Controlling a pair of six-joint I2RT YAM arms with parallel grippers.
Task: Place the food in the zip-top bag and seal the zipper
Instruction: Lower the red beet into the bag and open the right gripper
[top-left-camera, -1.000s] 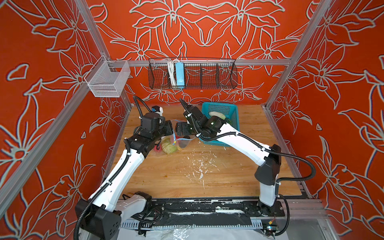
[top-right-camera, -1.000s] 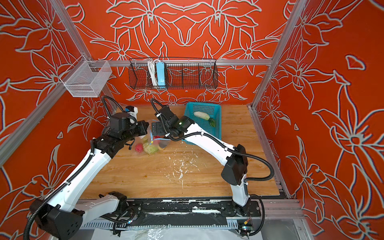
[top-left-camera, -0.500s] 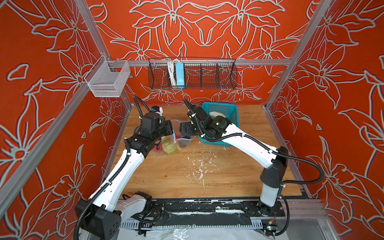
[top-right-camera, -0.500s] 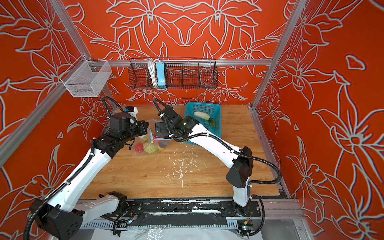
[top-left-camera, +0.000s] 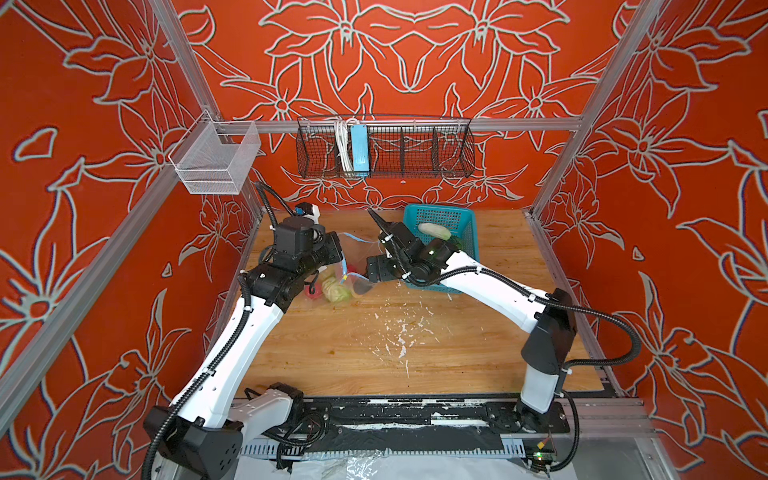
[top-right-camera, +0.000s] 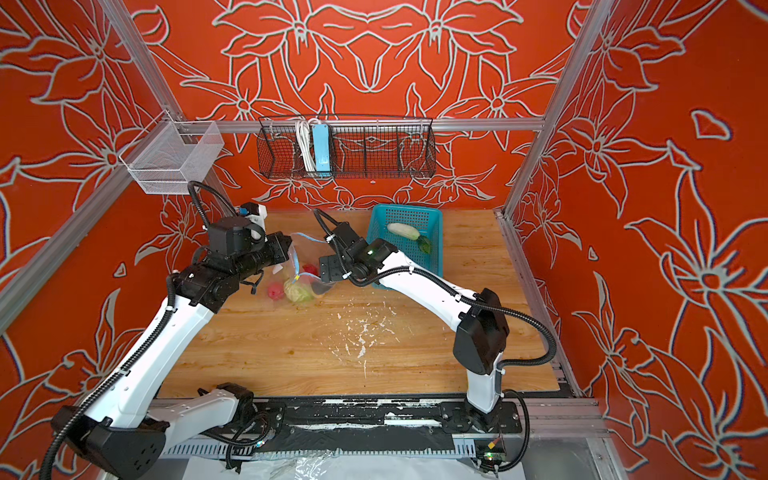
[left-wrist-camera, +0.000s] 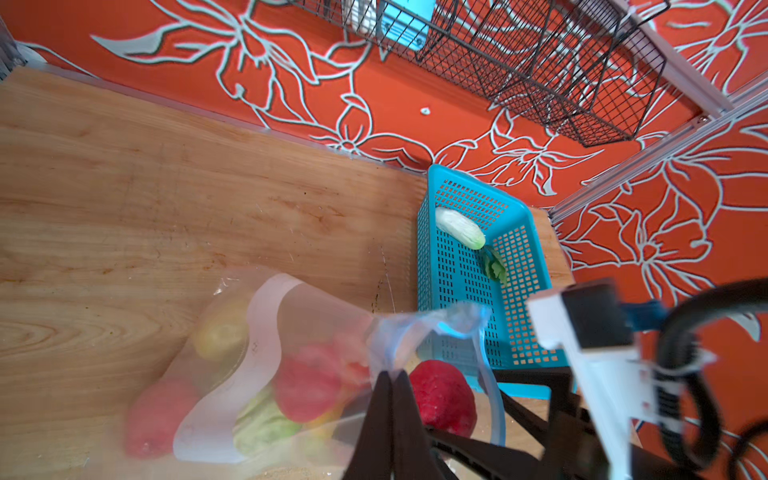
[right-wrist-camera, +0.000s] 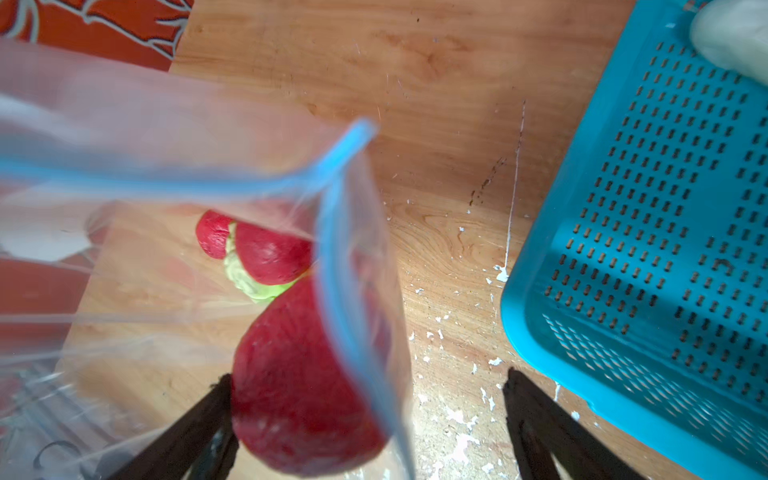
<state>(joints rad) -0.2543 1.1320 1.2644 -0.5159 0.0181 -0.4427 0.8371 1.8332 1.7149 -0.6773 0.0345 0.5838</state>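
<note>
Clear crinkly zip-top bag (left-wrist-camera: 324, 316) pinched at mouth by closed left gripper (left-wrist-camera: 390, 376); round red toy fruit (right-wrist-camera: 299, 395) lies in mouth, between wide-spread right gripper (right-wrist-camera: 368, 374) jaws, ungripped.

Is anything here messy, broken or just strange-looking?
Yes. White flecks are scattered over the middle of the wooden table, like chipped paint or crumbs, and the black rail along its front edge is scuffed white in patches.
</note>
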